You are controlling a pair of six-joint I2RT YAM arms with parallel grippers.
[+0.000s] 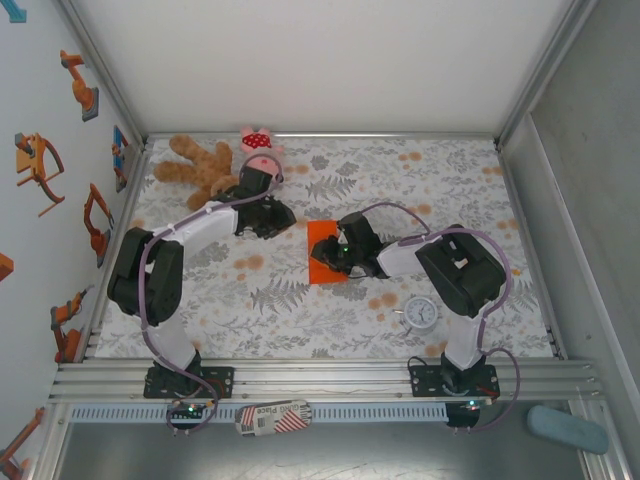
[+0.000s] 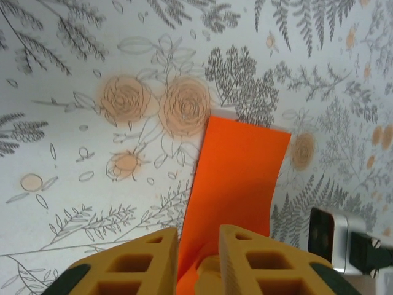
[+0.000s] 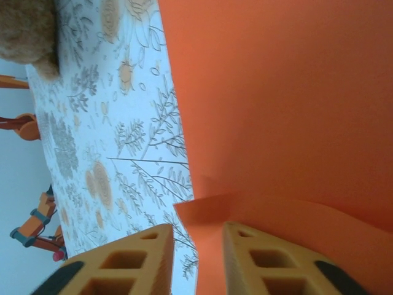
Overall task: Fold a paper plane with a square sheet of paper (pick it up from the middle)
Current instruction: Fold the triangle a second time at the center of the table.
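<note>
Floral-print table (image 1: pixel 480 200) fills the cell, and the bright orange square sheet of paper (image 1: pixel 320 245) lies near its middle. It looks narrower than square, so I'd guess one fold is in. No dart shape yet, so most of the folding is left. Left tool (image 2: pixel 198 232) sits slightly apart, paper showing in the gap. Right tool (image 3: pixel 198 230) is the same, with a curled flap poking in, not clamped.
</note>
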